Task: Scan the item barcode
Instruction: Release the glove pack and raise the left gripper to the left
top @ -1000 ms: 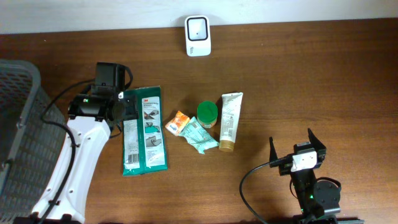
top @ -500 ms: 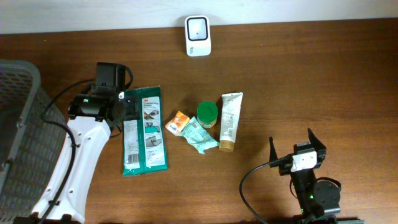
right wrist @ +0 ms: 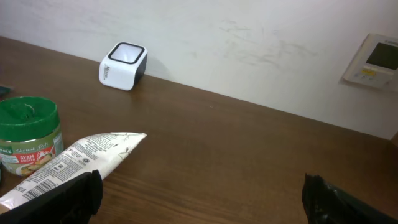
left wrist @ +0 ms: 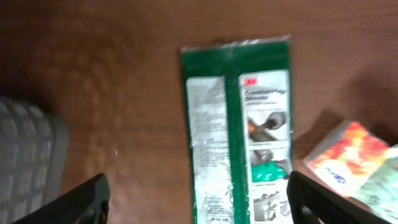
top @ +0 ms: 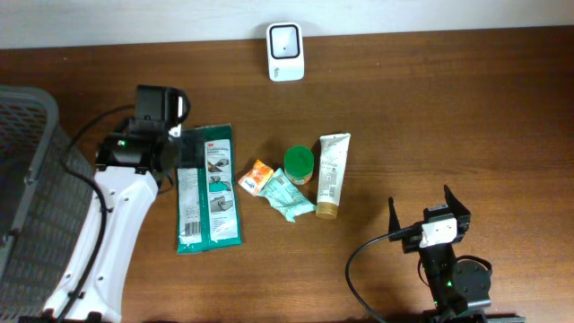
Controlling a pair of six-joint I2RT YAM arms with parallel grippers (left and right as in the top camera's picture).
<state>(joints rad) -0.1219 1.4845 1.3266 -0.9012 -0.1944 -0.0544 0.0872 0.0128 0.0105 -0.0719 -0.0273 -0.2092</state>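
Observation:
A flat green 3M package (top: 208,188) lies lengthwise on the brown table, left of the other items. My left gripper (top: 179,148) hovers over its upper left part, open. In the left wrist view the package (left wrist: 239,143) lies between and beyond the two spread black fingertips (left wrist: 87,196), and nothing is held. The white barcode scanner (top: 285,39) stands at the far edge, also seen by the right wrist camera (right wrist: 123,65). My right gripper (top: 421,207) rests open near the front right, empty (right wrist: 202,199).
An orange sachet (top: 258,176), a teal packet (top: 287,197), a green-lidded jar (top: 299,163) and a white tube (top: 332,175) cluster right of the package. A grey mesh basket (top: 27,179) stands at the left edge.
My left gripper's jaws have spread wider and the arm has shifted slightly toward the far edge. The green package and the right arm have not moved.

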